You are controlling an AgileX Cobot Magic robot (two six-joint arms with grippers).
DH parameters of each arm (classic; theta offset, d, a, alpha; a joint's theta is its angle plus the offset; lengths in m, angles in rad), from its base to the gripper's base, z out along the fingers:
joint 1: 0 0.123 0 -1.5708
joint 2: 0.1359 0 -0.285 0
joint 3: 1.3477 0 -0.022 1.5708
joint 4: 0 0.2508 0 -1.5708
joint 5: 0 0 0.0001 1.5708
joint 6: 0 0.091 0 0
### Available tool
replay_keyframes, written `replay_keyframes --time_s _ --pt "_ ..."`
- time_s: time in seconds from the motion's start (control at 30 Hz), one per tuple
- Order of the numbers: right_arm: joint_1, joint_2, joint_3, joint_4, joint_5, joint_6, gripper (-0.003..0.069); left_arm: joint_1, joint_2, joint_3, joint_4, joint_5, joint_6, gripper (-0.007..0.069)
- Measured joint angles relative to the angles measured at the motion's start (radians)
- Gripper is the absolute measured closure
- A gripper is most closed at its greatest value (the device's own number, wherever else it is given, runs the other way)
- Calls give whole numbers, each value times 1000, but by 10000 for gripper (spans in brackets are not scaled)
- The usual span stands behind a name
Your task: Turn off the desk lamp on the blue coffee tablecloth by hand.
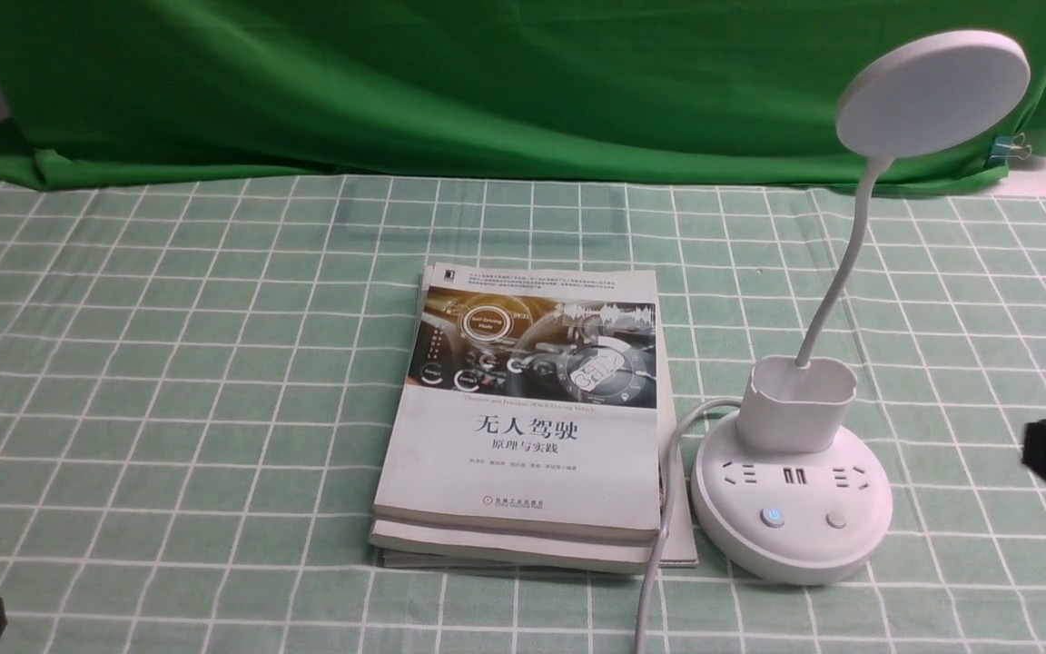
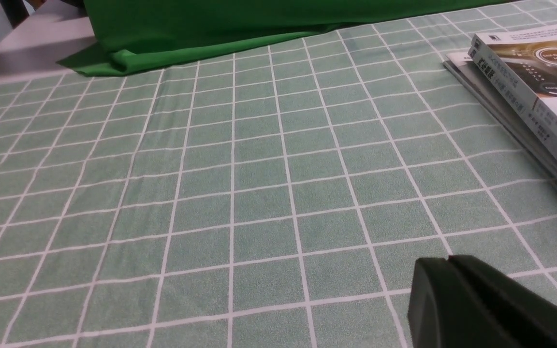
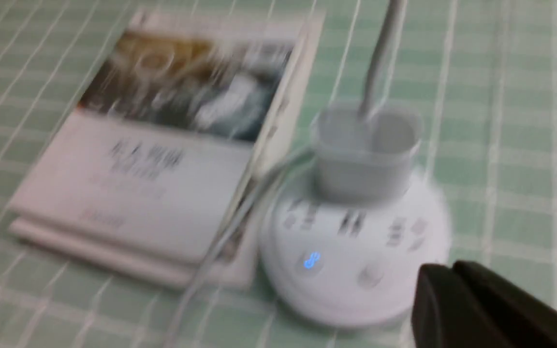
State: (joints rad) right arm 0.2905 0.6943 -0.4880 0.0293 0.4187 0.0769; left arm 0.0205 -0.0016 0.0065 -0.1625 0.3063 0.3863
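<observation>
Since the desk lamp [image 1: 795, 409] needs only a button press, no grip is required. Its broad base looks stable, its plastic rigid and smooth, and its neck bendy. It stands on the blue coffee tablecloth [image 1: 169, 363] toward the table's right edge, on the near side. The lit button [image 1: 772, 517] is probably the switch. The right gripper [image 3: 447, 273], jaws pressed together, hangs beside the base. The left gripper [image 2: 447, 261], jaws also together, sits at the near-left corner. Books [image 1: 523, 418] and the cord [image 1: 659, 545] crowd the lamp's left flank.
</observation>
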Motion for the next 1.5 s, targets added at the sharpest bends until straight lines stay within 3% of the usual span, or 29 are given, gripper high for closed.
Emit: replay_keyframes --time_s 0.17,0.43,1.5 --pt "-116 -270 266 -29 -162 -28 629 0 0 0 9 0 0 624" --pt "-213 -626 494 -29 -174 -70 629 0 0 0 9 0 0 624" --pt "-224 -693 494 -35 -179 -110 583 0 0 0 9 0 0 624"
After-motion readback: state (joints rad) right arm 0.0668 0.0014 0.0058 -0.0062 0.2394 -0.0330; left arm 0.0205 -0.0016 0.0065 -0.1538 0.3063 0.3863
